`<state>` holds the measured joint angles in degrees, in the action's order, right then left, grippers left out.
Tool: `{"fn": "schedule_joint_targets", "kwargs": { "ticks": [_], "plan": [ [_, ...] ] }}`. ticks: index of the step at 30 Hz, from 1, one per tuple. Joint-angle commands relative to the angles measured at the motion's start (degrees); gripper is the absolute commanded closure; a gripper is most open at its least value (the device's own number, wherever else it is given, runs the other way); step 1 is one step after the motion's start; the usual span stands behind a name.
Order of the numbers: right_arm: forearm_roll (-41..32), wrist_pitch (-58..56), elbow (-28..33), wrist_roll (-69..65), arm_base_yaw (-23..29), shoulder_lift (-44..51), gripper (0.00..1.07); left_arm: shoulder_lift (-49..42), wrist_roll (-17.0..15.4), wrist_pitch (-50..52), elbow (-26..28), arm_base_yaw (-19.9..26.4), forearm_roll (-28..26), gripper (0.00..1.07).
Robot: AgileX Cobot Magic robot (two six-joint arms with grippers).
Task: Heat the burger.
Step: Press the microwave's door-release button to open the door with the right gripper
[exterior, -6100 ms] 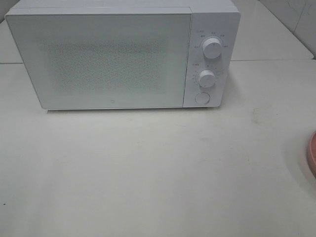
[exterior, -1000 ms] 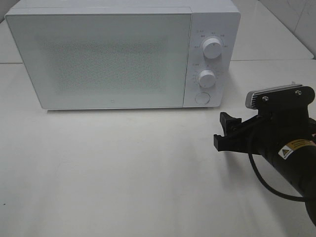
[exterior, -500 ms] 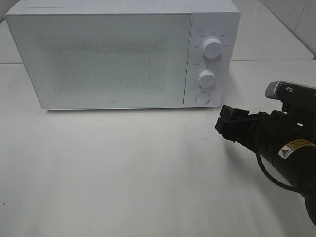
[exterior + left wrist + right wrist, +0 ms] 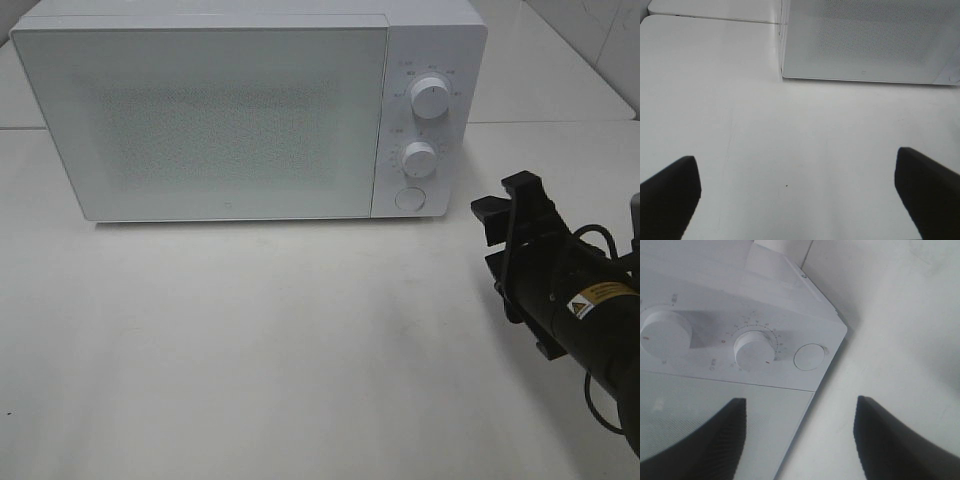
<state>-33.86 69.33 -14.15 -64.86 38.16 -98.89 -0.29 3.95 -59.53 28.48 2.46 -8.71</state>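
Right gripper (image 4: 503, 232) hovering at right edge of frame, below mid-height, rolled on its side. Black fingers (image 4: 890, 440) standing spread, nothing between them. Left gripper (image 4: 797, 195) showing only in own wrist view, gaping wide above white table (image 4: 250, 350), pinching nothing. Farther back, white microwave (image 4: 200, 120) sitting across upper frame, door shut. Round button (image 4: 409, 198) lying just left of right gripper, lower knob (image 4: 419, 158) and upper knob (image 4: 429, 98) stacking above it. Burger's place: cannot tell from these views.
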Motion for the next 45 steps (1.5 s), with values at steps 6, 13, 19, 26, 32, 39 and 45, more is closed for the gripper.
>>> {"fn": "schedule_joint_targets", "kwargs": {
  "ticks": [6, 13, 19, 26, 32, 39, 45],
  "plan": [
    [-2.8, 2.8, -0.1, -14.4, 0.1, 0.1, 0.74, -1.2, -0.2, 0.2, -0.1, 0.0, -0.3, 0.09],
    [-2.9, 0.1, -0.1, -16.5, 0.1, 0.1, 1.07, -1.2, -0.2, 0.2, -0.1, 0.0, -0.3, 0.09],
    [-2.9, -3.9, -0.7, -16.5, 0.1, 0.1, 1.07, -1.2, -0.2, 0.2, -0.1, 0.0, -0.3, 0.09],
    [-2.9, -8.3, -4.1, -15.5, -0.1, 0.0, 1.07, -1.2, -0.2, 0.2, -0.1, 0.0, -0.3, 0.09],
    [-3.2, -8.5, -7.0, -13.5, -0.1, -2.8, 1.07, -1.2, -0.2, 0.2, -0.1, 0.0, -0.3, 0.09],
    [-3.2, -8.0, -10.9, -15.3, -0.1, -8.1, 1.07, -1.2, -0.2, 0.2, -0.1, 0.0, -0.3, 0.09],
    [-3.2, -8.0, -14.2, -15.4, -0.1, -10.5, 1.07, -1.2, -0.2, 0.2, -0.1, 0.0, -0.3, 0.09]
  ]
}}
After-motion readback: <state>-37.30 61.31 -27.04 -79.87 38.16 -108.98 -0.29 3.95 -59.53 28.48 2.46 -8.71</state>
